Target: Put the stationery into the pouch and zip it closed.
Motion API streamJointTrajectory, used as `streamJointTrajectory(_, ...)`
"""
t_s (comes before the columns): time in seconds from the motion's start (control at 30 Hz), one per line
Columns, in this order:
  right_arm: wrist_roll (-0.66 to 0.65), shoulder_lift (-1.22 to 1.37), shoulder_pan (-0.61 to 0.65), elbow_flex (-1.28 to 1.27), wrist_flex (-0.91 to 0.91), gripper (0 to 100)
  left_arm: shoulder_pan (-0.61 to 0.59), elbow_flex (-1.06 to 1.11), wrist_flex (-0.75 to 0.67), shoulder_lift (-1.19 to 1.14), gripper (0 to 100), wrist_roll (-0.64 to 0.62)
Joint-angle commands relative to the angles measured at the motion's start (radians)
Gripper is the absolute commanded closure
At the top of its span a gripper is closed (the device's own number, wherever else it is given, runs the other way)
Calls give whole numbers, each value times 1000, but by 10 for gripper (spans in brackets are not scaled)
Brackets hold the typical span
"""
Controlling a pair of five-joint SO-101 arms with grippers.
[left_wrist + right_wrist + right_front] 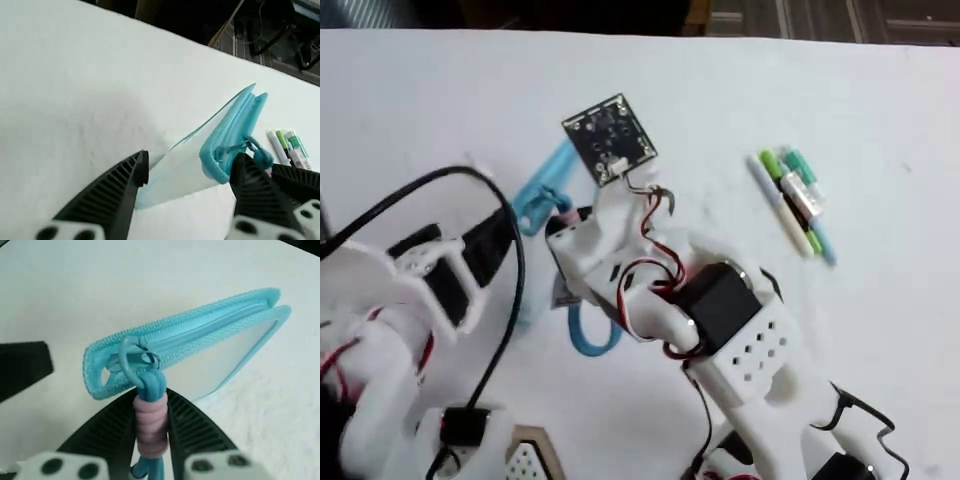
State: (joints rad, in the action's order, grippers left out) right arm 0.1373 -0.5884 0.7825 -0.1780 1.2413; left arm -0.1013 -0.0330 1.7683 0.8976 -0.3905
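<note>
Right gripper (151, 399) pinches the pull cord (150, 422) of the pouch (200, 345), mid-table, apparently to work the zip. Left gripper (192, 165) hangs spread at the pouch's end, likely to steady it. Pens (792, 198) lie loose toward the table's (440, 90) right edge.

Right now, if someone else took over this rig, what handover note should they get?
Left pincer: open at the blue pouch's zip end, gripping nothing.
Right pincer: shut on the zip-pull cord.
Things: the pouch is just ahead of both pincers; the pens lie loose on the white table, apart from it.
Done: nothing packed.
Left: open the zip if it is shut (cannot tell), load the pens, zip closed.
</note>
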Motion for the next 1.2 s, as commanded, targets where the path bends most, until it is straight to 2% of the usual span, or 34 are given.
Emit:
streamJointTrajectory(0.0, 8, -15, 1, 6, -18, 981, 11, 4, 9, -80, 718, -2)
streamJointTrajectory(0.3, 8, -15, 1, 6, -18, 981, 11, -25, 12, -180, 718, -8)
streamJointTrajectory(0.4, 8, -15, -21, 6, -18, 981, 14, -25, 17, -181, 761, 0)
streamJointTrajectory(0.57, 8, -15, -59, 6, -18, 981, 75, -8, 18, -176, 845, 129)
streamJointTrajectory(0.8, 8, -15, -61, 6, -18, 981, 132, 133, 14, -181, 813, 137)
streamJointTrajectory(1.0, 8, -15, -62, 6, -18, 981, 126, 245, 11, -181, 866, 288)
streamJointTrajectory(1.13, 8, -15, -62, 8, -18, 981, 132, 277, 11, -181, 980, 428)
streamJointTrajectory(1.17, 8, -15, -64, 9, -18, 981, 132, 277, 14, -181, 977, 476)
